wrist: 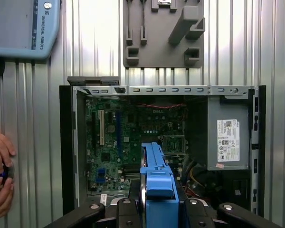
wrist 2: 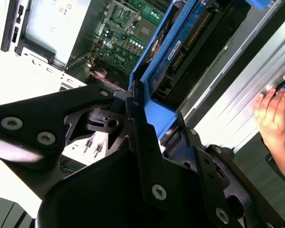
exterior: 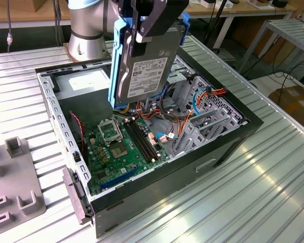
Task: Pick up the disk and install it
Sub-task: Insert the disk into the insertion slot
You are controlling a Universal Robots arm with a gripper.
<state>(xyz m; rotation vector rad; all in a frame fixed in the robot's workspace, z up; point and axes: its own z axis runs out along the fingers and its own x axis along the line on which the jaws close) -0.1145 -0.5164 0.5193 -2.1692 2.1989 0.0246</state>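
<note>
— Above the open case point(exterior: 213, 157), exterior view: gripper point(exterior: 144, 43) is clamped on the disk point(exterior: 142, 73). Disk hangs on edge, label face out, over the motherboard point(exterior: 119, 147). It touches nothing inside, as far as I can see.
— So the pick is done?
— Looks it. Install isn't: disk is in the air, not seated in the drive cage point(exterior: 200, 121) or any bay.
— Second wrist view?
— Fingers point(wrist 2: 145, 142) are closed on the disk point(wrist 2: 164, 66) at its blue carrier frame, board underneath. A person's hand point(wrist 2: 273, 111) is outside the case, on something I can't make out.
— First wrist view?
— Looks down into the case. Disk point(wrist: 156, 178) is edge-on between the jaws, over the interior, with the power supply point(wrist: 218, 107) off to one side.
— Any print?
— White barcode label on the disk, white sticker point(wrist: 227, 140) on the power supply, lettering on the teach pendant point(wrist: 23, 23). Not transcribing any of it.
</note>
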